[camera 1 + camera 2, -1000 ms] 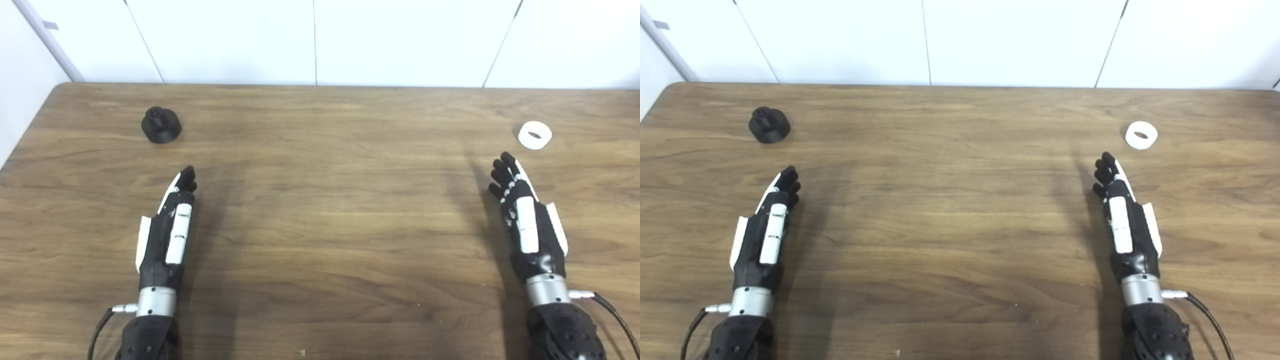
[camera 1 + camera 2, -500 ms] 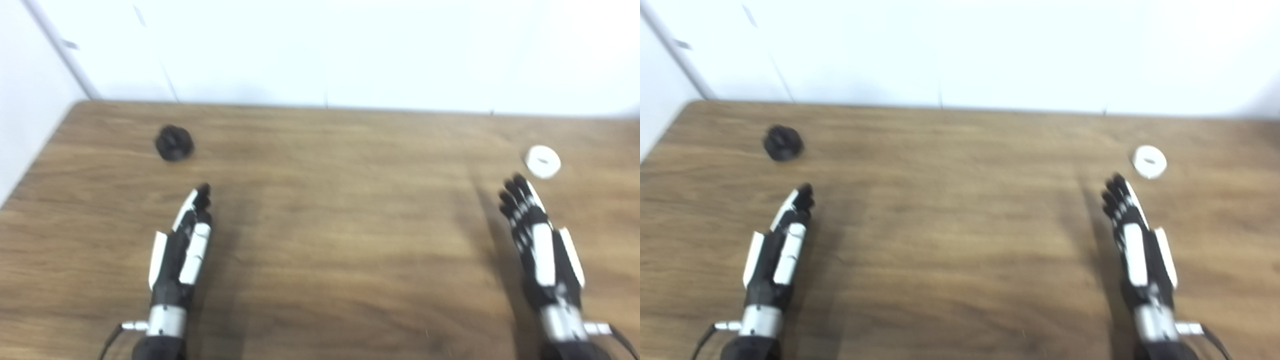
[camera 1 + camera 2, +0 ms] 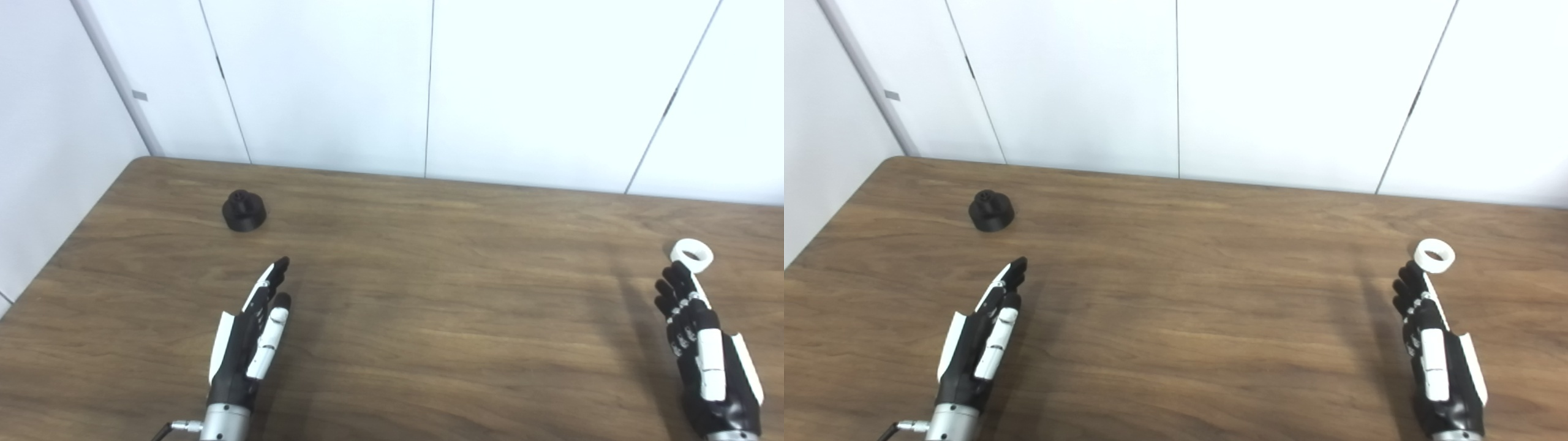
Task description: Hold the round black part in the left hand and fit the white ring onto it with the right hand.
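Round black part (image 3: 244,211) sits far left on the bench (image 3: 429,294), well ahead of the left robot hand (image 3: 251,343); white ring (image 3: 1434,255) just past the right robot hand (image 3: 1436,361). Both hands flat, fingers extended, empty. Both pieces look rigid, light plastic: grip the part's wide base, pinch the ring's outer wall.

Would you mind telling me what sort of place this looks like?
Probably a robotics lab or test bench rather than a home: a bare wooden table against plain white wall panels, with only a black part and a white ring laid out before two robot hands.
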You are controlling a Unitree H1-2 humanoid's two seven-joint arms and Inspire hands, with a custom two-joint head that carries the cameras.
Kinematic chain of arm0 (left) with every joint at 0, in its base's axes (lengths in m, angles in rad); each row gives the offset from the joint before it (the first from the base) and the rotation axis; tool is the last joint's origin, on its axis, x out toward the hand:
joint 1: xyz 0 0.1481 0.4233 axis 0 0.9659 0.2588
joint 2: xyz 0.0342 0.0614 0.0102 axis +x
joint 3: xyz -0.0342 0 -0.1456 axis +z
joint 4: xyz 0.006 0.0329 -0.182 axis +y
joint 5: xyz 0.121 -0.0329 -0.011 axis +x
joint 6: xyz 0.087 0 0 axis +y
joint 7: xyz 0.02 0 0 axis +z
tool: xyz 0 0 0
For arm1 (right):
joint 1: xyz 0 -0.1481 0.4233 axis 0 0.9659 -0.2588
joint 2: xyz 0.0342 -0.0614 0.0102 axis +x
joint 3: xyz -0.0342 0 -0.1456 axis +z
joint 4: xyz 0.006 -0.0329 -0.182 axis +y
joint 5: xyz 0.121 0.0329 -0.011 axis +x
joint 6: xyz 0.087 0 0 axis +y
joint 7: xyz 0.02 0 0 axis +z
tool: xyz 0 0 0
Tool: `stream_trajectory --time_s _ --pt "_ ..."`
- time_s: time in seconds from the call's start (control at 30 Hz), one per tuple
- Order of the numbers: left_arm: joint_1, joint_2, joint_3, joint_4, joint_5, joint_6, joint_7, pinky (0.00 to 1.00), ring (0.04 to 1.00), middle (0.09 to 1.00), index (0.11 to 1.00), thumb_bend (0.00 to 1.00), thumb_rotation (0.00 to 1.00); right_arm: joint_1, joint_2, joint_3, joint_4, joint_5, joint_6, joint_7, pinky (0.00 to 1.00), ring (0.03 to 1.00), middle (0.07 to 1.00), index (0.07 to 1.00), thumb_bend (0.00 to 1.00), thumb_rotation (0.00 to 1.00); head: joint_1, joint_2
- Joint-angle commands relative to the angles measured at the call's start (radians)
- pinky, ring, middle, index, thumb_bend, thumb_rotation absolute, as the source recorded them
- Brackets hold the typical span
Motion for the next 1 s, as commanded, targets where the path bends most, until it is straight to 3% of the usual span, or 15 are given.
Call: stream_trajectory --time_s 0.0,0.2,0.37,0.43,0.53,0.63,0.97 --pt "0.044 -0.059 -0.019 0.044 0.004 -0.027 0.018 0.99 0.969 0.963 0.939 0.49 0.90 0.062 0.008 -0.002 0.101 0.006 -0.027 0.009 1.00 0.970 0.972 0.978 0.49 1.00 -0.006 0.001" --pt "0.047 -0.058 -0.011 0.039 -0.009 -0.032 0.022 0.98 0.963 0.961 0.937 0.47 0.84 0.066 0.011 0.001 0.094 -0.008 -0.030 0.002 0.98 0.954 0.959 0.966 0.48 1.00 -0.033 0.005" --pt "0.060 -0.048 0.015 -0.008 -0.014 0.007 0.034 0.95 0.953 0.955 0.940 0.50 0.60 0.077 0.013 -0.001 0.079 -0.018 -0.019 -0.007 0.95 0.942 0.954 0.962 0.51 1.00 -0.057 0.015" --pt "0.057 -0.029 0.024 -0.050 0.001 0.054 0.032 0.93 0.951 0.959 0.949 0.55 0.51 0.079 0.013 -0.003 0.078 -0.019 -0.018 -0.009 0.94 0.938 0.953 0.960 0.52 1.00 -0.059 0.016" --pt "0.042 0.023 0.034 -0.130 0.062 0.169 0.014 0.95 0.971 0.977 0.969 0.62 0.48 0.076 0.011 -0.002 0.090 -0.031 -0.033 -0.011 0.92 0.924 0.943 0.951 0.53 0.98 -0.059 0.016" --pt "0.012 0.048 0.056 -0.188 0.096 0.262 0.007 0.95 0.972 0.974 0.967 0.66 0.38 0.075 0.010 -0.001 0.096 -0.033 -0.044 -0.005 0.91 0.918 0.936 0.941 0.51 0.95 -0.059 0.016" --pt "-0.123 0.152 0.105 -0.287 0.217 0.476 -0.034 0.97 0.978 0.972 0.952 0.85 0.22 0.072 0.003 0.004 0.104 -0.062 -0.045 -0.009 0.89 0.922 0.937 0.941 0.53 0.91 -0.061 0.020"
